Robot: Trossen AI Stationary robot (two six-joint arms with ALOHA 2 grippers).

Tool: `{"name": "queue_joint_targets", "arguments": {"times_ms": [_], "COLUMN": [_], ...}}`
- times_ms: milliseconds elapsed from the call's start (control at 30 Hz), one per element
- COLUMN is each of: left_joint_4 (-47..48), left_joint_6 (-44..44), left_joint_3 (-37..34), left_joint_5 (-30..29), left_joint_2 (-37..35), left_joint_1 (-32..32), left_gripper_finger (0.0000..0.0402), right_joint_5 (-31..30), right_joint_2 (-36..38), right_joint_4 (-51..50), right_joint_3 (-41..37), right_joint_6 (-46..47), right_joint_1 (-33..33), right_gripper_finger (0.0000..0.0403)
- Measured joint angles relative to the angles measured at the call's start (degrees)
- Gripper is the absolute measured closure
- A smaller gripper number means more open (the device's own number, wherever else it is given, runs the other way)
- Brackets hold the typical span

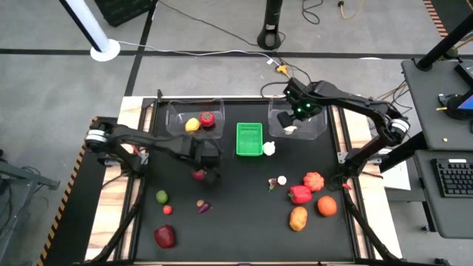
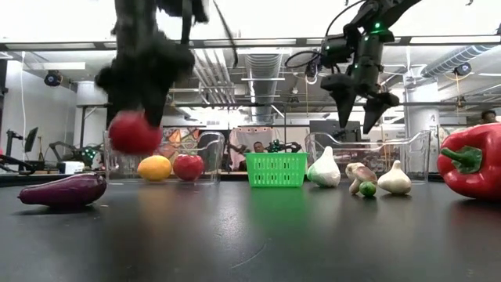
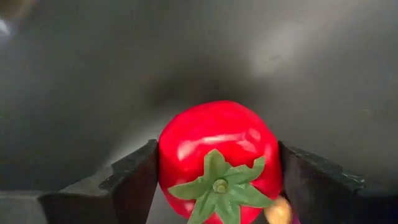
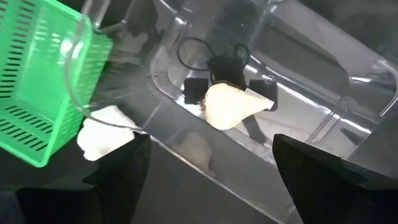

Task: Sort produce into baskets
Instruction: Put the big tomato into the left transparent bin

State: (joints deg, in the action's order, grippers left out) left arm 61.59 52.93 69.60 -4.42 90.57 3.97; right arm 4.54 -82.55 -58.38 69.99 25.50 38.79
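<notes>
My left gripper [image 1: 201,171] is shut on a red toy tomato [image 3: 217,155] with a green calyx, over the table's left middle; the low view shows the tomato [image 2: 135,131] above the table. My right gripper [image 1: 294,117] is open and empty above the right clear bin [image 1: 319,130], its fingers spread in the low view [image 2: 360,106]. A white garlic [image 4: 227,106] lies on that bin's floor. The left clear bin [image 1: 174,118] holds a yellow lemon [image 1: 192,124] and a red fruit [image 1: 208,118]. The green basket [image 1: 249,139] stands between the bins. My left gripper pinches the tomato by its two opposite sides [image 3: 166,168], one finger [image 3: 134,180] on each side. The fingers come from above, pointing down. The tomato is lifted clear of the table, its green calyx [image 3: 217,185] facing up toward the wrist.
Another white garlic [image 1: 269,148] lies beside the green basket. At the left front lie a green lime [image 1: 161,196], a purple eggplant [image 1: 204,207] and a red pepper [image 1: 165,236]. At the right front lie a mushroom [image 1: 281,180], a red pepper [image 1: 300,194] and several orange pieces [image 1: 327,205].
</notes>
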Motion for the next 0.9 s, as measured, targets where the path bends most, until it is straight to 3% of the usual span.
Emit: {"name": "queue_joint_targets", "arguments": {"times_ms": [200, 400, 667, 900], "left_joint_4": [8.20, 11.94, 11.27, 8.89], "left_joint_6": [-9.45, -21.28, -33.02, -34.93], "left_joint_3": [14.24, 22.02, 18.79, 10.81], "left_joint_5": [-8.39, -12.60, -8.27, -8.03], "left_joint_2": [-4.95, -6.17, -3.27, -0.40], "left_joint_1": [-2.68, -14.87, -35.21, -43.83], "left_gripper_finger": [0.0116, 0.0116, 0.0116, 0.0116], "right_joint_5": [0.00, -0.02, -0.08, -0.24], "right_joint_2": [3.05, 5.77, 7.91, 8.16], "right_joint_4": [0.08, 0.30, 0.43, 0.43], "right_joint_3": [0.01, 0.01, 0.01, 0.01], "right_joint_6": [0.94, 1.95, 2.49, 2.55], "right_joint_1": [0.00, 0.00, 0.00, 0.00], "right_gripper_finger": [0.0076, 0.0076, 0.0076, 0.0076]}}
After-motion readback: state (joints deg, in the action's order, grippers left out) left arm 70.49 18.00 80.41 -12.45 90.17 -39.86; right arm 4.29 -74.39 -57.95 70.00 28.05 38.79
